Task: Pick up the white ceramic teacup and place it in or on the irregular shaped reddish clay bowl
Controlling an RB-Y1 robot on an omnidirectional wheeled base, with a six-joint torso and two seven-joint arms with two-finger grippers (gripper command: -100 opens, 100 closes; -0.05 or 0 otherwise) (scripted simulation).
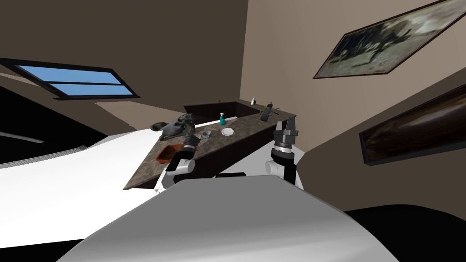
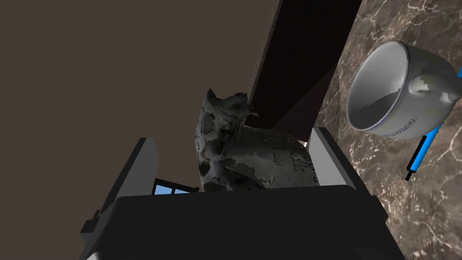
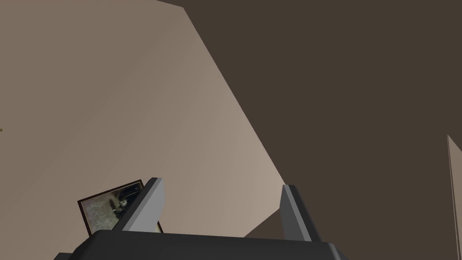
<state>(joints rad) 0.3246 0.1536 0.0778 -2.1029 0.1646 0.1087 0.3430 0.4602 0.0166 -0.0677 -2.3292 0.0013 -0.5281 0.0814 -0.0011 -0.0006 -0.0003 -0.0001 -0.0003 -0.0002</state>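
The white teacup (image 2: 391,92) stands on the brown marbled counter (image 2: 406,212), with its handle and some lettering showing on its side. It lies outside my left gripper (image 2: 231,137), just beyond one finger. That gripper is open, and its fingers frame a dark grey crumpled figurine (image 2: 243,153) farther on. In the head view the teacup (image 1: 207,134) is mid-counter, and my left gripper (image 1: 193,139) hovers beside it. The reddish clay bowl (image 1: 166,153) sits close to the near end of the counter (image 1: 245,127). My right gripper (image 1: 291,123) is raised at the counter's right edge, open and empty (image 3: 221,184).
A white plate (image 1: 227,132), a teal spray bottle (image 1: 222,119) and a dark bottle (image 1: 265,112) stand farther along the counter. The dark figurine (image 1: 175,127) sits at its left edge. A blue pen-like stick (image 2: 424,151) lies by the cup. The dark front of another stretch of counter is behind.
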